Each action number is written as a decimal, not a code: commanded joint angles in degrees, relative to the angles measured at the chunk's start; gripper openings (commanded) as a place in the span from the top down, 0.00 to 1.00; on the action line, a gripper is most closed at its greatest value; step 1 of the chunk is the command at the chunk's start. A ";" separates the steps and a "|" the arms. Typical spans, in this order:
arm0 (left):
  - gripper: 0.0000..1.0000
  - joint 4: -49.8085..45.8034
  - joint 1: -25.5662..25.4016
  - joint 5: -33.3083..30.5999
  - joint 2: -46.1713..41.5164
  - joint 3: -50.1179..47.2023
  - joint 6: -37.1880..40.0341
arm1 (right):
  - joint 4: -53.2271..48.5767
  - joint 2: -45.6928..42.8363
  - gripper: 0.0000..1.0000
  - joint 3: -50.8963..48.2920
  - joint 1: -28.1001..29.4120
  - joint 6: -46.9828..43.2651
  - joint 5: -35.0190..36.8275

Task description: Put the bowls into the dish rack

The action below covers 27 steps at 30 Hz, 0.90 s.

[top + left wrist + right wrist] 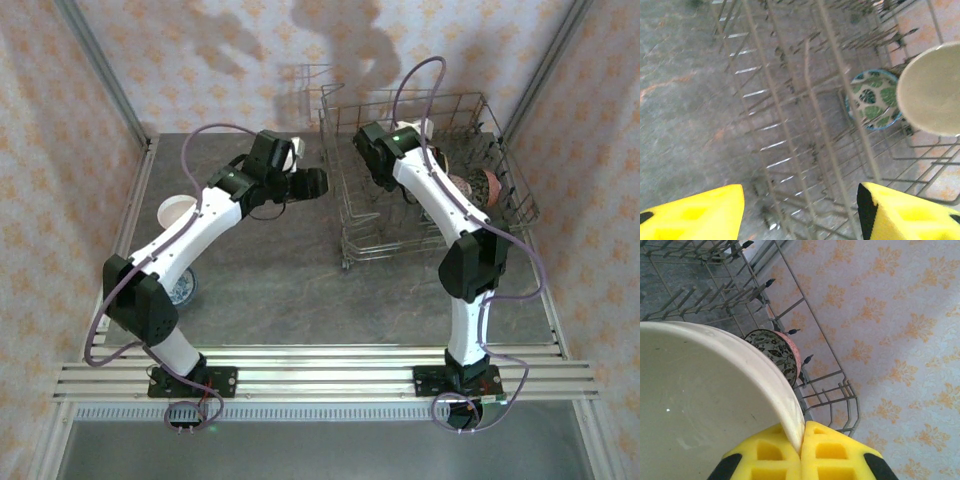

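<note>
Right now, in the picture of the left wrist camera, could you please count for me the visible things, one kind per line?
Green leaf-patterned round ceramic bowl: 1
Plain cream round ceramic bowl: 1
Grey metal wire dish rack: 1
Yellow left fingers: 2
Total: 5

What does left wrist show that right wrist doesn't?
Left wrist: left gripper open and empty, green leaf-pattern bowl in the rack. Right wrist: right gripper pinching the rim of a cream bowl, dark floral bowl with a pink edge. Both: dish rack, orange-patterned wall, probably that same cream bowl.
</note>
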 commanded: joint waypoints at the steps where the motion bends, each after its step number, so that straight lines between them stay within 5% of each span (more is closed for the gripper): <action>1: 0.38 2.12 0.06 0.87 3.19 4.41 -3.77 | -0.48 -2.71 1.00 -1.59 -0.21 1.85 1.33; 17: 0.40 -26.07 -5.09 -16.99 27.62 42.10 -4.62 | 9.31 -13.01 1.00 -13.87 -0.24 -2.07 -3.68; 27: 0.56 -28.04 -5.21 -20.19 29.22 42.21 -9.23 | 13.30 -16.53 1.00 -17.11 -0.23 -5.93 -4.26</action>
